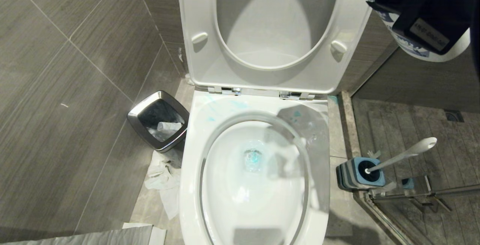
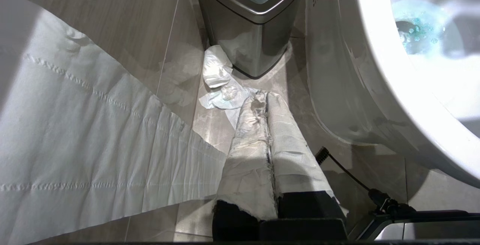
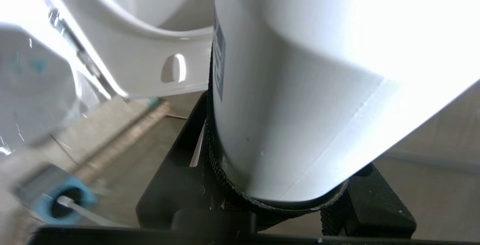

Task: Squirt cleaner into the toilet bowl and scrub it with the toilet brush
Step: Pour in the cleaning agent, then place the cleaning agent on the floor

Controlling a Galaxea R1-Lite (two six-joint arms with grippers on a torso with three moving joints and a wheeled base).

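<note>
Grey tiles surround the toilet bowl [image 1: 255,170]. At one o'clock my right gripper [image 1: 420,16] clamps the cleaner bottle [image 3: 318,87]; left gripper [image 2: 264,132] closed, idle. Risk: bottle slips during tilting, falling onto the brush [image 1: 405,155].

Grey tiled floor [image 1: 67,132] carries the toilet bowl [image 1: 195,185], a chrome-rimmed bin [image 1: 159,125] just beside it, crumpled paper [image 1: 165,181] in front, and the striped brush holder [image 1: 356,173].

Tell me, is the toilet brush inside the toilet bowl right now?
No, the toilet brush is standing in its blue-and-grey holder on the floor beside the toilet bowl, not in it.
</note>
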